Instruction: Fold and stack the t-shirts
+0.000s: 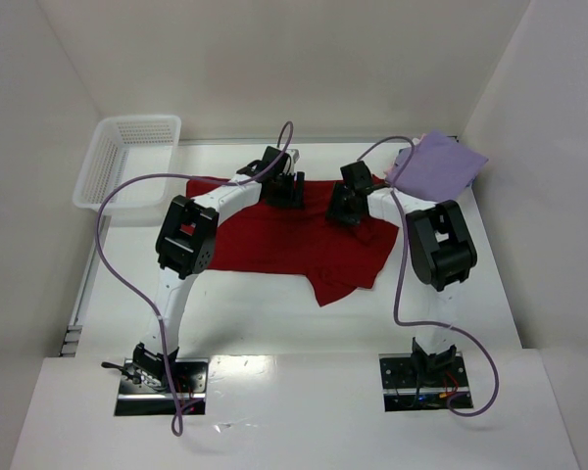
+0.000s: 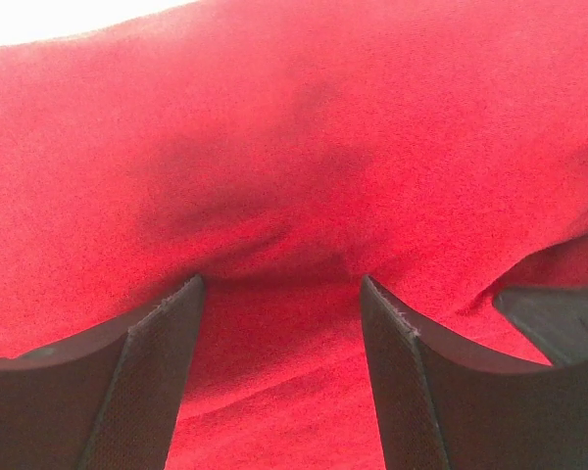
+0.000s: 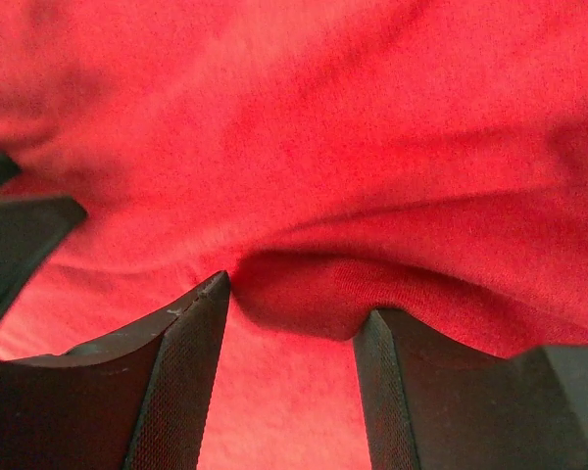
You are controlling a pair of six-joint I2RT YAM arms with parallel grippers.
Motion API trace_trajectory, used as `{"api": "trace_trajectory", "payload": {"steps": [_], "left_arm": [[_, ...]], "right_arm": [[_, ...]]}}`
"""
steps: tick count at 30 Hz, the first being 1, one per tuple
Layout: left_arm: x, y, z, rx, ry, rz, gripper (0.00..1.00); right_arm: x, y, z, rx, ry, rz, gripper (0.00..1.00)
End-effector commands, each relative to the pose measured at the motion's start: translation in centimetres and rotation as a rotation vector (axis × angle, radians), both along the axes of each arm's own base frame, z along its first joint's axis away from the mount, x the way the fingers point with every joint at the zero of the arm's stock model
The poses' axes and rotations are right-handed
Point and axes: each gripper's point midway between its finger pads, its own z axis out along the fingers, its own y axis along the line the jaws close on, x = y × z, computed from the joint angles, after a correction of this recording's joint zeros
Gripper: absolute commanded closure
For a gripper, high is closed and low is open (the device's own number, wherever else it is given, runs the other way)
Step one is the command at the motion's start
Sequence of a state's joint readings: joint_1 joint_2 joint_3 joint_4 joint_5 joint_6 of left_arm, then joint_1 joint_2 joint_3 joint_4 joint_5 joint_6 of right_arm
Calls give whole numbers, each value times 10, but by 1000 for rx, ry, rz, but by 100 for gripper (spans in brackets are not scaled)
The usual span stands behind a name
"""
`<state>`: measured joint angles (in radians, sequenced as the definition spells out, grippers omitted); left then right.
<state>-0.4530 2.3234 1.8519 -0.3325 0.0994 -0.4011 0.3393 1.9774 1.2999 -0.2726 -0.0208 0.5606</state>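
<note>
A dark red t-shirt (image 1: 265, 240) lies spread flat across the middle of the table, one sleeve hanging toward the front. My left gripper (image 1: 284, 188) points down on its far edge, jaws open, red cloth (image 2: 274, 147) filling the gap between the fingertips (image 2: 191, 294). My right gripper (image 1: 345, 208) stands close beside it, also open. A raised ridge of the red shirt (image 3: 314, 294) bunches between its tips, not pinched. A folded lavender t-shirt (image 1: 439, 164) rests at the far right corner.
A white mesh basket (image 1: 127, 162) sits at the far left, touching the red shirt's corner. White walls close in the table on three sides. Purple cables loop from both arms. Each wrist view shows the other gripper's finger (image 2: 559, 323) at its edge.
</note>
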Motion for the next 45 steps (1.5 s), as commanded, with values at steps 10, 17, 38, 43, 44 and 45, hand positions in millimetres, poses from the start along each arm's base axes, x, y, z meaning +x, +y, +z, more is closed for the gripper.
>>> {"api": "trace_trajectory", "payload": {"steps": [10, 17, 38, 43, 44, 45], "left_arm": [[-13, 6, -38, 11, 86, 13, 28], [-18, 8, -46, 20, 116, 21, 28], [-23, 14, -58, 49, 142, 33, 27], [-23, 14, -58, 49, 142, 33, 27], [-23, 14, -58, 49, 142, 33, 27], [-23, 14, -58, 49, 142, 33, 27]], "right_arm": [[43, 7, 31, -11, -143, -30, 78], [42, 2, 57, -26, -180, -30, 90], [-7, -4, 69, -24, -67, 34, 59], [-25, -13, 51, -60, -24, 45, 56], [-30, -10, 52, -59, -26, 55, 55], [-33, -13, 52, -70, -28, 47, 55]]}}
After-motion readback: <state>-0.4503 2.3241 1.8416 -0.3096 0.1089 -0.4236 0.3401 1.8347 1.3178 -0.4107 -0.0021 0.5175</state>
